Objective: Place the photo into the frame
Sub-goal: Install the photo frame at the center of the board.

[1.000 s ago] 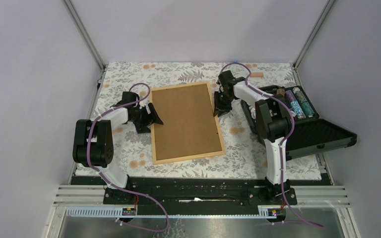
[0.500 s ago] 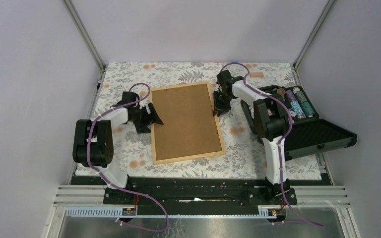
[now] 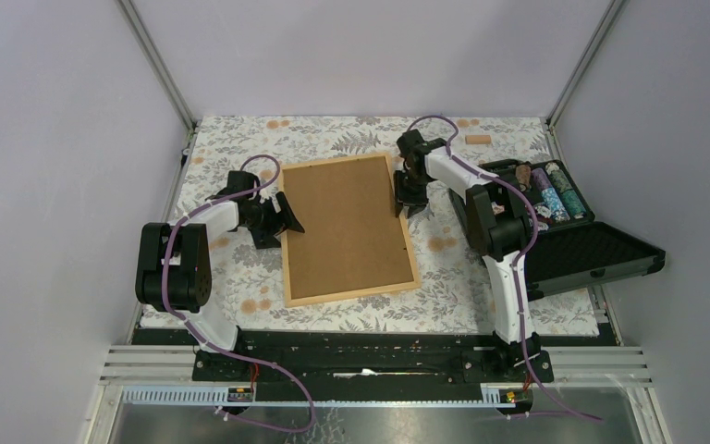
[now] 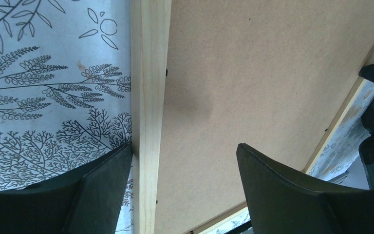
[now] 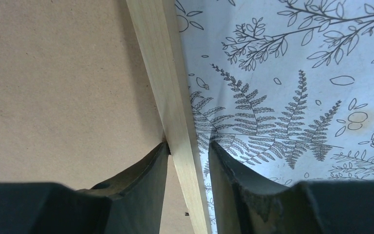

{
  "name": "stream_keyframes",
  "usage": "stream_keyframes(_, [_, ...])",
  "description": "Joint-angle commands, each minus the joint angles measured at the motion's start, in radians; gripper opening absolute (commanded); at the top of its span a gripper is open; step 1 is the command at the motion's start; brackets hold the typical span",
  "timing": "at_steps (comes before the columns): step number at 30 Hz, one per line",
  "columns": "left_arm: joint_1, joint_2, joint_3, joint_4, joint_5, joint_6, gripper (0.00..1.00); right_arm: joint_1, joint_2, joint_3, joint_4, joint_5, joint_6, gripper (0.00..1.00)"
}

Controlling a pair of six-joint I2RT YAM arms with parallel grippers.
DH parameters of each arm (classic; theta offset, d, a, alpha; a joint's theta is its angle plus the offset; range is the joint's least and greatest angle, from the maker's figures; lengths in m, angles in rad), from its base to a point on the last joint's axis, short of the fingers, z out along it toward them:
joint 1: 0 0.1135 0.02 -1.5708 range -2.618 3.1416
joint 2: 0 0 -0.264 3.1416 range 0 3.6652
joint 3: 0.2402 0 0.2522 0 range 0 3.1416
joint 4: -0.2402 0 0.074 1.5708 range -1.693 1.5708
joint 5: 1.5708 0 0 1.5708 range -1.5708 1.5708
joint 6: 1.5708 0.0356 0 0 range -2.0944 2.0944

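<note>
The frame (image 3: 351, 293) lies face down mid-table, its long axis running from near edge to far, backing board (image 3: 344, 227) up; no photo shows. The left gripper (image 3: 290, 220) straddles the left rail, spread wide, clasping nothing; the right gripper (image 3: 404, 205) brackets the right rail loosely, gap showing

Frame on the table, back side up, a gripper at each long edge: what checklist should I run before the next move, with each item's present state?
1. Frame flat, back up: ok.
2. Backing board sits inside the frame: ok.
3. Left gripper open astride the left rail: ok.
4. Right gripper clamped on the right rail: not ok, gap beside one finger.
5. Photo under the board: cannot tell, hidden.
6. Black case apart from the frame: ok.
</note>
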Motion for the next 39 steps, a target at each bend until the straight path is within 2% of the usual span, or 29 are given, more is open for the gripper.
stream_keyframes(1, [-0.006, 0.015, -0.024, -0.02, 0.002, 0.015, 0.84, 0.019, 0.132, -0.048, 0.084, 0.032, -0.014, 0.46])
stream_keyframes(5, [-0.006, 0.016, -0.024, -0.02, 0.003, 0.016, 0.84, 0.019, 0.06, -0.069, 0.136, -0.175, -0.005, 0.51])
stream_keyframes(7, [-0.006, 0.017, -0.023, -0.02, 0.003, 0.016, 0.84, 0.018, 0.003, -0.061, 0.14, -0.228, -0.002, 0.55])
stream_keyframes(10, [-0.005, 0.016, -0.023, -0.019, 0.002, 0.016, 0.84, 0.009, -0.085, -0.057, 0.139, -0.189, -0.001, 0.61])
stream_keyframes(13, [-0.005, 0.015, -0.022, -0.02, 0.001, 0.016, 0.84, -0.012, -0.138, -0.076, 0.123, -0.135, -0.017, 0.58])
stream_keyframes(17, [-0.005, 0.016, -0.021, -0.016, 0.008, 0.013, 0.84, -0.022, -0.155, -0.143, 0.137, -0.17, -0.026, 0.55])
stream_keyframes(23, [-0.007, 0.022, -0.005, -0.006, 0.021, 0.013, 0.87, 0.018, -0.239, -0.378, 0.327, -0.357, 0.064, 0.51])
stream_keyframes(29, [-0.043, 0.047, -0.006, -0.014, 0.038, 0.007, 0.89, 0.11, -0.47, -0.67, 0.564, -0.488, 0.234, 0.48])
stream_keyframes(32, [-0.051, 0.056, 0.001, -0.033, 0.043, 0.002, 0.89, 0.132, -0.573, -0.768, 0.582, -0.448, 0.275, 0.49])
stream_keyframes(36, [-0.05, 0.054, 0.018, -0.043, 0.024, -0.007, 0.89, 0.091, -0.644, -0.751, 0.393, -0.219, 0.214, 0.55])
stream_keyframes(39, [-0.048, 0.079, 0.051, -0.066, -0.011, 0.011, 0.9, 0.003, -0.633, -0.712, 0.317, -0.252, 0.204, 0.51])
